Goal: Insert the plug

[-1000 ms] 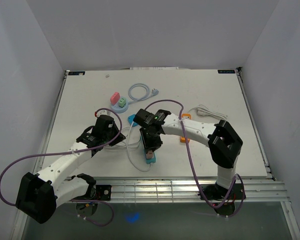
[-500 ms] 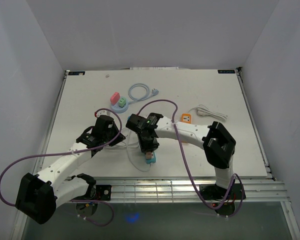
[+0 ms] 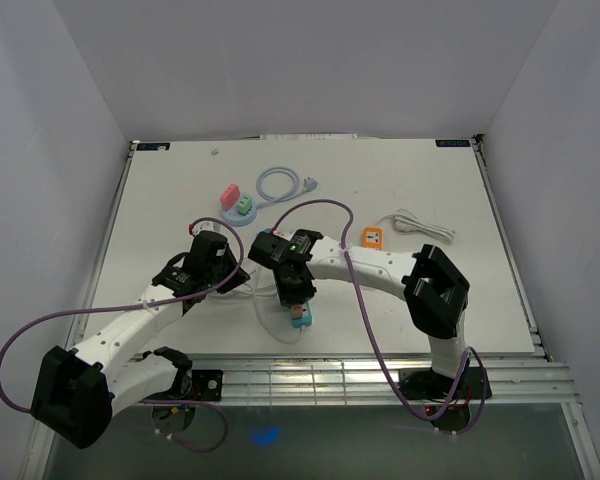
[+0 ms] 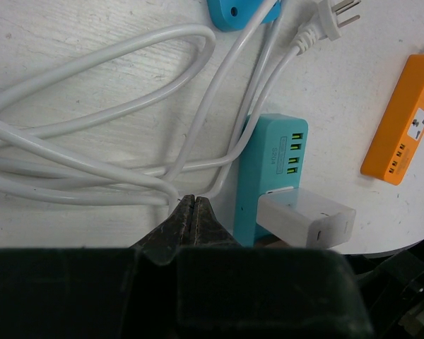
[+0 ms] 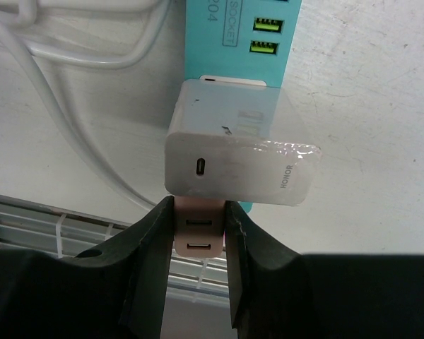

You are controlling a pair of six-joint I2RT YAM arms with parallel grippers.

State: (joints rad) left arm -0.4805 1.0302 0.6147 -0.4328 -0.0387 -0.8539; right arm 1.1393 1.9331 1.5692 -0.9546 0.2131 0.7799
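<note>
A pink plug with two USB ports sits between the fingers of my right gripper, which is shut on it. It hangs at the near end of the teal power strip, touching a white charger that is plugged into the strip. The pink plug's prongs are hidden. From above, the right gripper stands over the strip. My left gripper is shut and empty, its tips by the white cable, just left of the strip.
An orange power strip lies partly under the right arm. Pink and green adapters and a coiled pale blue cable sit at the back. Another white cable lies at the right. The table's front edge is close in front of the teal strip.
The right arm has swung to the left while its gripper stays over the teal strip with the pink plug. The left arm has not moved.
</note>
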